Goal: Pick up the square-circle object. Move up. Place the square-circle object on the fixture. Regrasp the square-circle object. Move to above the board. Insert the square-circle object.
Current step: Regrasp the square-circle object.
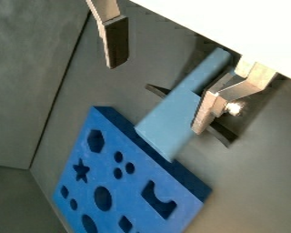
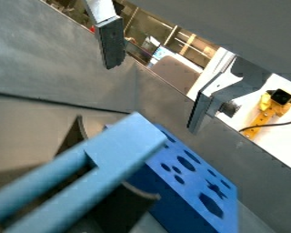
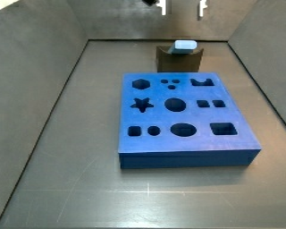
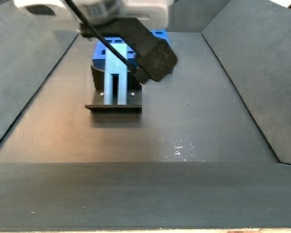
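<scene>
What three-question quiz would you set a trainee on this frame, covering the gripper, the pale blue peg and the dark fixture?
1. True or false: the gripper is shut on the pale blue-grey elongated square-circle object.
2. Where does that object rest? A, in the large flat blue board; B, on the small dark notched fixture; C, between the gripper's fingers.
3. Fill in: in a side view the gripper hangs ___ the fixture.
Key: 1 false; 2 B; 3 above.

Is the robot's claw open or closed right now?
Open. In both wrist views the gripper fingers stand wide apart, holding nothing; the square-circle object rests on the fixture below.
</scene>
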You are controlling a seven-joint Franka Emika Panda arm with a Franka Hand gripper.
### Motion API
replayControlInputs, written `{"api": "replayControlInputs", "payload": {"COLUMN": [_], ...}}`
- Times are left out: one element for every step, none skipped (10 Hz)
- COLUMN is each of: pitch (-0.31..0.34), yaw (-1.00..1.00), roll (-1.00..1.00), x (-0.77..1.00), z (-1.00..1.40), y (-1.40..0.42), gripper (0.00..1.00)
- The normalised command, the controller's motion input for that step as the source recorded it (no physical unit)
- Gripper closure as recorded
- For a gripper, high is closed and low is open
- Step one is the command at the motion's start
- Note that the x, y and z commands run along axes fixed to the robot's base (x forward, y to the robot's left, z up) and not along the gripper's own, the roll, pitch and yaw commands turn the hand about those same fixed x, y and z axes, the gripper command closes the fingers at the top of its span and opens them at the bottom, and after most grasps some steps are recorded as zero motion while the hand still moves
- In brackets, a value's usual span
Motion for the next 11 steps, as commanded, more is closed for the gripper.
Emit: {"api": "replayControlInputs", "payload": {"pitch": [-0.068, -0.087, -0.115, -0.135, -0.159, -0.184, -0.203, -0.212, -0.053, -0.058, -0.08], "yaw": [0.02, 0.01, 0.0, 0.01, 0.02, 0.03, 0.05, 0.05, -0.95, -0.94, -0.94], "roll": [-0.02, -0.01, 0.0, 0.02, 0.04, 0.05, 0.07, 0.08, 1.0, 1.0, 1.0], "x": [-1.0, -1.0, -1.0, -1.0, -1.0, -1.0, -0.83, -0.73, -0.47, -0.3, -0.13], "z": [0.03, 0.02, 0.02, 0.02, 0.03, 0.03, 0.02, 0.02, -0.71, -0.69, -0.54], "y": [0.0, 0.0, 0.0, -0.01, -0.01, -0.01, -0.02, -0.02, -1.0, -1.0, -0.98], "gripper": [0.0, 0.0, 0.0, 0.0, 0.0, 0.0, 0.0, 0.0, 0.0, 0.0, 0.0]}}
